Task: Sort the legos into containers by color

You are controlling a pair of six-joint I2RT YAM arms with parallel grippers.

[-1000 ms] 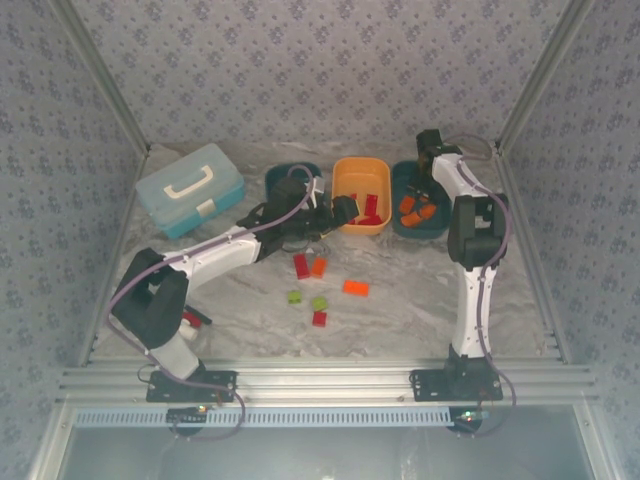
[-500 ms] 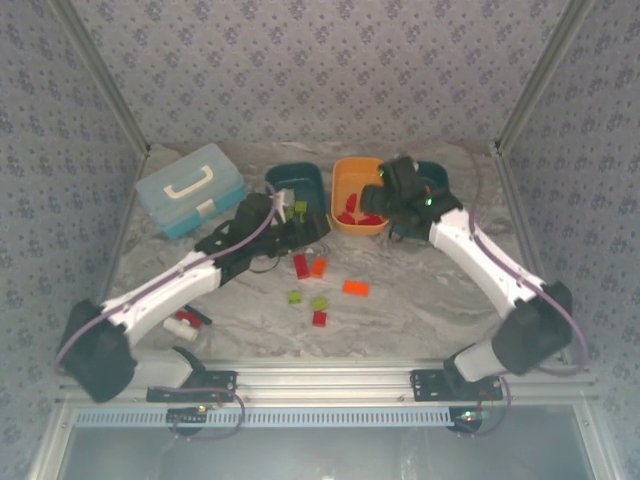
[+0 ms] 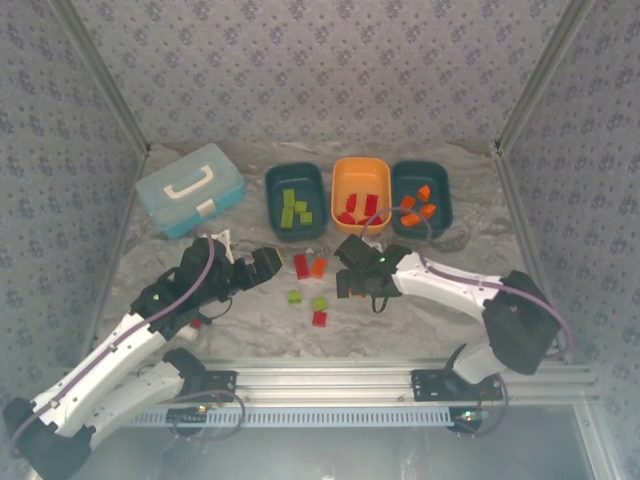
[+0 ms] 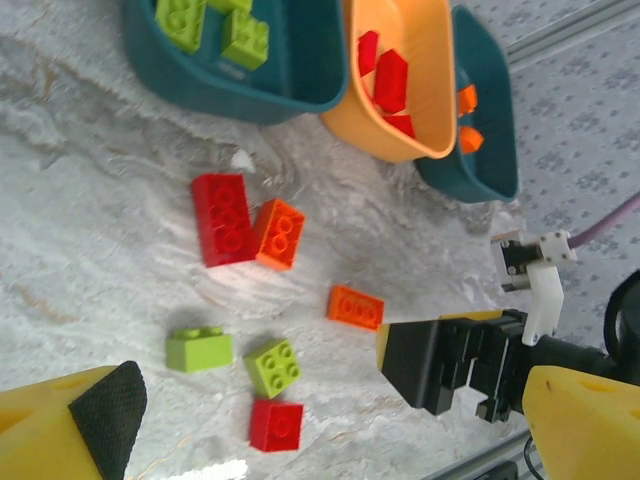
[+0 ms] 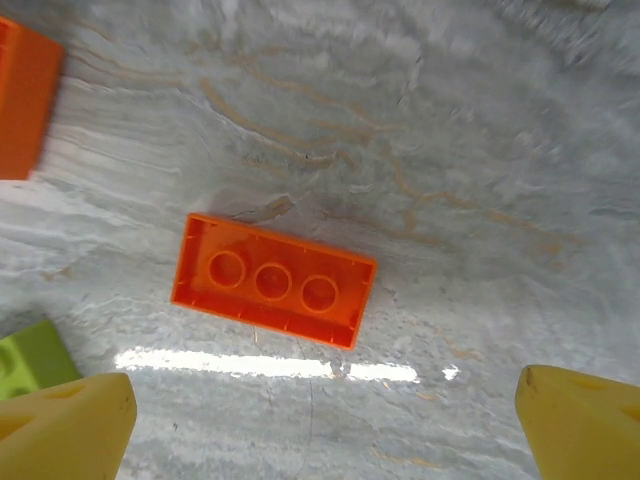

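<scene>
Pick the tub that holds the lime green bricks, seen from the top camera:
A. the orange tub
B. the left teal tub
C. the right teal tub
B: the lime green bricks lie in the left teal tub, while the orange tub holds red bricks and the right teal tub holds orange bricks.

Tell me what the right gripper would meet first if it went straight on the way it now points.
Probably the orange lego lying hollow side up on the table: the right wrist view shows it ahead of the right gripper, between the open fingers. Nothing seems nearer, though depth is unclear.
</scene>
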